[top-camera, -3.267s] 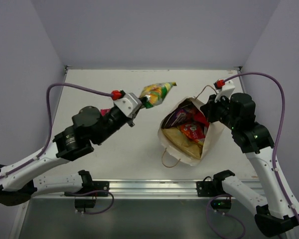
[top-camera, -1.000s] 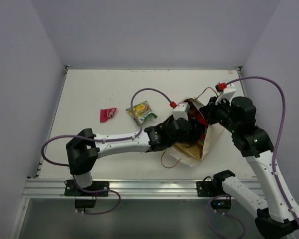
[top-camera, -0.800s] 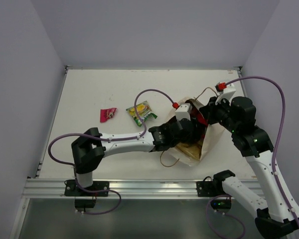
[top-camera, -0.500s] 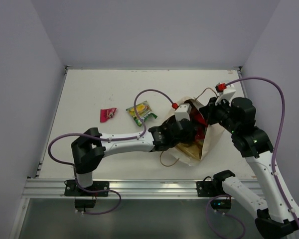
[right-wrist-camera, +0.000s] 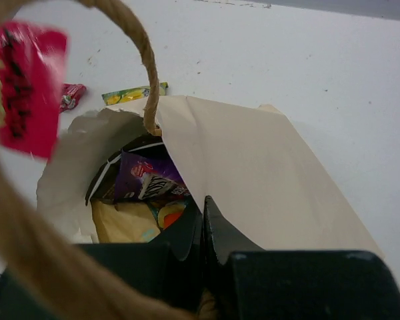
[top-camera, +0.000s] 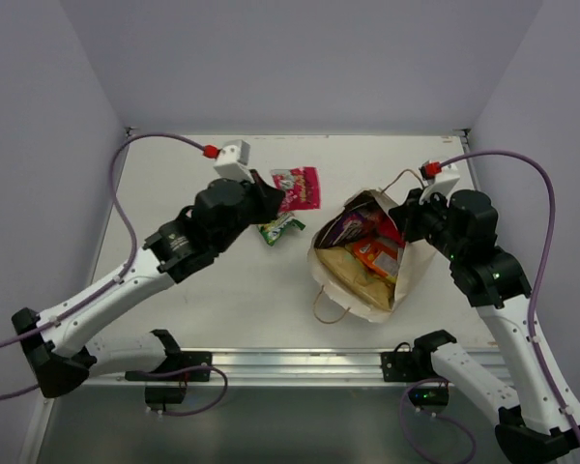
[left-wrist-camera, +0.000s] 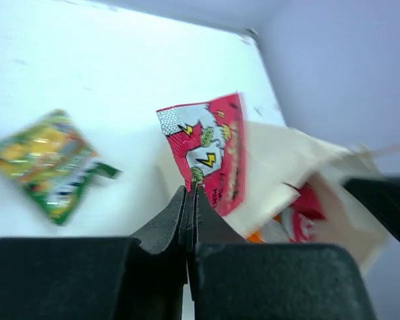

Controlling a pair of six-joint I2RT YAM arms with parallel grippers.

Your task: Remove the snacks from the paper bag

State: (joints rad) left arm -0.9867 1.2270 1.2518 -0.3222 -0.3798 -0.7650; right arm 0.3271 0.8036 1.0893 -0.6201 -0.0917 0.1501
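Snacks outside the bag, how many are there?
3: pink packet in the left end effector, green packet on the table, small red packet near it. Others may hide.

- Top view: the light is bright, even and comes from overhead. Only faint, soft shadows lie on the table (top-camera: 251,290) under the arms and beside the paper bag (top-camera: 413,271), with no glare.
- Left wrist view: the dark fingers (left-wrist-camera: 163,227) of the left gripper (left-wrist-camera: 189,192) are sharp. The pink packet (left-wrist-camera: 210,157) just above their tips is slightly smeared. The green-yellow packet (left-wrist-camera: 50,163) to their left is streaked by motion blur. The tabletop beyond is washed nearly white.
- Right wrist view: the cord handle (right-wrist-camera: 147,73) above and left of the right gripper (right-wrist-camera: 203,200) fingers (right-wrist-camera: 187,233) is a thick blur. The bag interior just past the tips is shadowed.
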